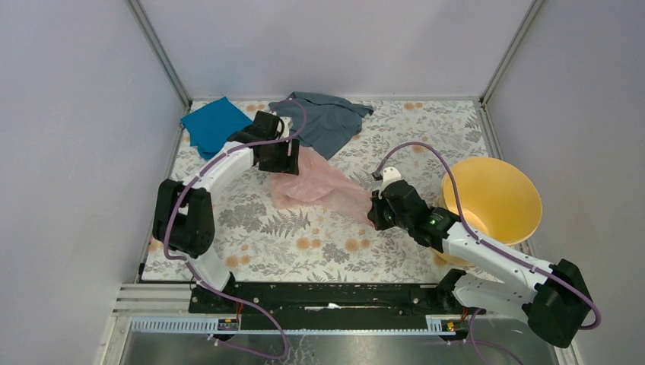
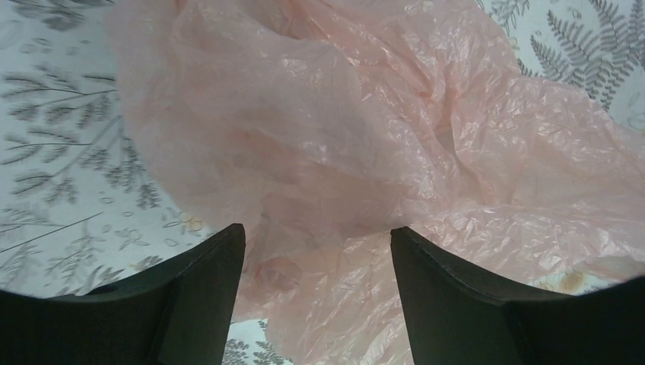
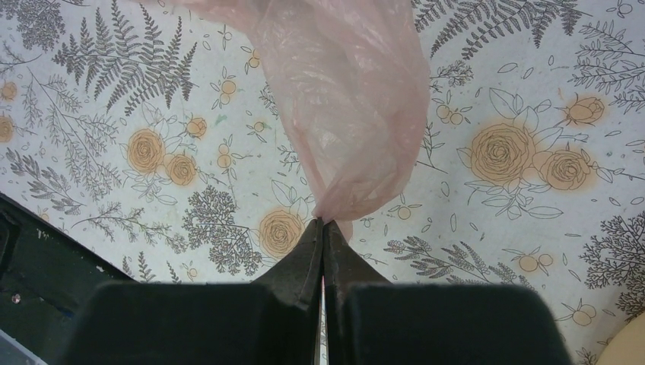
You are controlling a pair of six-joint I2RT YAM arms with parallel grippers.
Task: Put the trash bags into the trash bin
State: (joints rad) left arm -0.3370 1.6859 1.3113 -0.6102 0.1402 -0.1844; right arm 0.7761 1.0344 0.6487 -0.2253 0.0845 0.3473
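- Right tool (image 3: 322, 228) sits closest, fingers pressed together on a gathered corner of the bag (image 3: 350, 114).
- Left tool (image 2: 312, 234) hangs over the bag's far end with its fingers apart. The film is bunched between and under them, not gripped.
- Most of the bag lies crumpled on the surface (image 1: 304, 243) between the arms, left of the bin (image 1: 494, 194), with none of it inside.
- To do this well, I'd say the left tool should close on a thick fold. Both should then lift high enough that the trailing film clears the bin, since thin film slips and drags.
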